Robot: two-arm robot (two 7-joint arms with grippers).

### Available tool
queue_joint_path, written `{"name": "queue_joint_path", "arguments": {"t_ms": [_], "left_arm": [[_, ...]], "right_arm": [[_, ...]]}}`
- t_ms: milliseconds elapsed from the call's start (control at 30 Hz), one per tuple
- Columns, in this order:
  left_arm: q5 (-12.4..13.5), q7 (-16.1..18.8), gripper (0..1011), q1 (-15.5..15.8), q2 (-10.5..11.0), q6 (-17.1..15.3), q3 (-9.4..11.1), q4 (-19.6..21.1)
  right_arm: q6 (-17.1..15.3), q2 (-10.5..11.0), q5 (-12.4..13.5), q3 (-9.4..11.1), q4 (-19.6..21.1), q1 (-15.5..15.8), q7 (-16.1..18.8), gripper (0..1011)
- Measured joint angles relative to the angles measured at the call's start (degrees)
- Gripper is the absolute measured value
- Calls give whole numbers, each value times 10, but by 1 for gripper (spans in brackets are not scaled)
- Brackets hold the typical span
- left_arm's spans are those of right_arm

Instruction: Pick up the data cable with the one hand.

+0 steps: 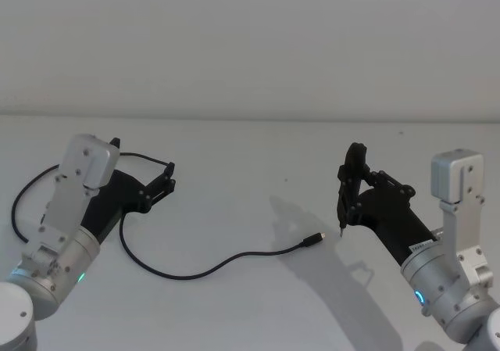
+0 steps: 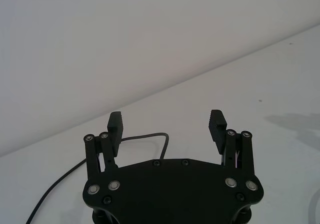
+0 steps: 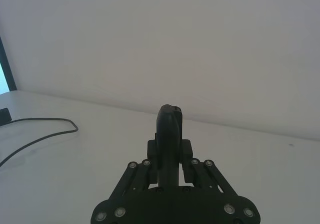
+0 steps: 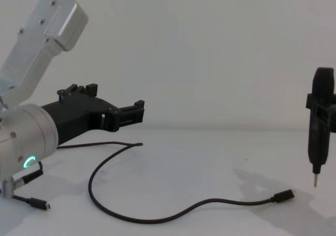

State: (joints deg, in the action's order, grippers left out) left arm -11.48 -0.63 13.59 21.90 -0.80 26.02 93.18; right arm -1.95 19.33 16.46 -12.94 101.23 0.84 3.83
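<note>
The data cable [image 1: 195,273] is a thin black cord lying in loose curves on the white table, with its plug [image 1: 315,238] near the middle. It also shows in the chest view, where the plug [image 4: 286,195] lies at the right. My left gripper [image 1: 168,177] is open, well above the cable's far bend at the left. From the left wrist, that cable bend [image 2: 150,135] lies just beyond the spread fingers [image 2: 116,121]. My right gripper [image 1: 349,191] is shut on a slim upright black device [image 4: 320,125] whose metal tip [image 1: 341,230] hangs just right of the plug.
The white table [image 1: 250,155] runs back to a plain white wall. A second small plug [image 4: 42,204] on the cable lies near my left arm's base. Open tabletop lies between the two arms, crossed by the cable.
</note>
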Motion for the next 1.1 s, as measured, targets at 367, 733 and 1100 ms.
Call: {"name": "queue_joint_path", "arguments": {"t_ms": [367, 733, 1100], "left_arm": [[0, 0, 1001, 0, 0, 0, 0, 0], [0, 0, 1001, 0, 0, 0, 0, 0], [0, 0, 1001, 0, 0, 0, 0, 0]], "right_arm": [[0, 0, 0, 0, 0, 0, 0, 274], [0, 0, 0, 0, 0, 0, 0, 275], [0, 0, 0, 0, 0, 0, 0, 274]]}}
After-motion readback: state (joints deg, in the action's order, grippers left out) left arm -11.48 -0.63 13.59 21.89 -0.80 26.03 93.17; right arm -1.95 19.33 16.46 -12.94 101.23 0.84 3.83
